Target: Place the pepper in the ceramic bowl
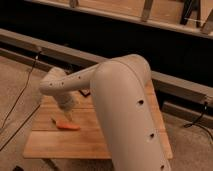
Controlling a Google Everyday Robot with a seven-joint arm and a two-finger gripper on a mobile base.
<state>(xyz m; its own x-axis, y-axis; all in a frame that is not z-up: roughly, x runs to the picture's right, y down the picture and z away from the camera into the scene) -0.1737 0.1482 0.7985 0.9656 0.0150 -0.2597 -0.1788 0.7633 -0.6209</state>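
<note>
Pepper: the pepper point(68, 125) lies flat on the wooden table point(50, 145), towards its left front part, with its thick end to the left. Nothing grips it.
Gripper: the gripper point(67, 111) hangs from the wrist just above the pepper, pointing down at it. Its jaws are spread wide with nothing between them, and I cannot tell whether a tip touches the pepper.
Ceramic bowl: not clearly in view. A small dark thing point(85, 93) shows on the table behind the forearm, near the pepper. It may be the bowl, but too little shows to say.
Arm: the pale robot arm point(122, 105) fills the middle and hides much of the table's right side.
Done: the approach looks about finished, with the tool poised over the pepper.
Left: by my judgement nearly everything, namely closing on the pepper, lifting it, carrying it to the bowl and letting go.
</note>
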